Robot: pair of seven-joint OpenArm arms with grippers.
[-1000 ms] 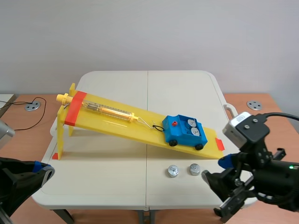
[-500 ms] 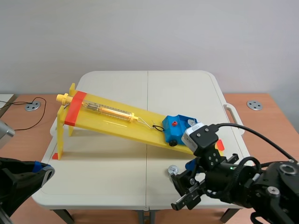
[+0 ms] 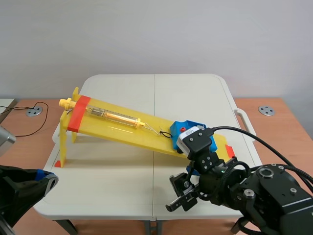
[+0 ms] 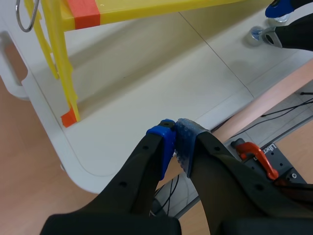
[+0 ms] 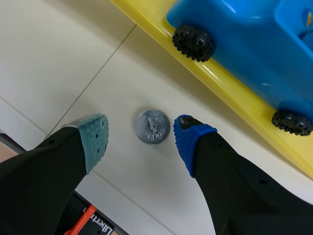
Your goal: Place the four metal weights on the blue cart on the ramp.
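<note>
— Where is the piece to pick up?
— The small round silver metal weight lies flat on the white folding table. It is on the near side of the yellow plastic ramp, by the ramp's low right end and close to the blue plastic cart.
— How will it handle?
— It is solid metal, so I judge it dense for its size, rigid, and smooth enough to slip. It sits low, so the pads should drop to the tabletop and squeeze opposite sides of its rim, not its flat stamped face.
— And the claws?
— The right gripper hangs over the weight with its fingers partly open, one on each side, touching nothing. The left gripper sits at the near left corner, pads pressed together on nothing.
— What differs from a second ago?
— Then the right arm stood back at the near right edge, and two loose weights showed plainly. It has swung left and forward and now hides them in the scene view. It probably straddles the left one, though I cannot be sure. The left arm has not moved.
</note>
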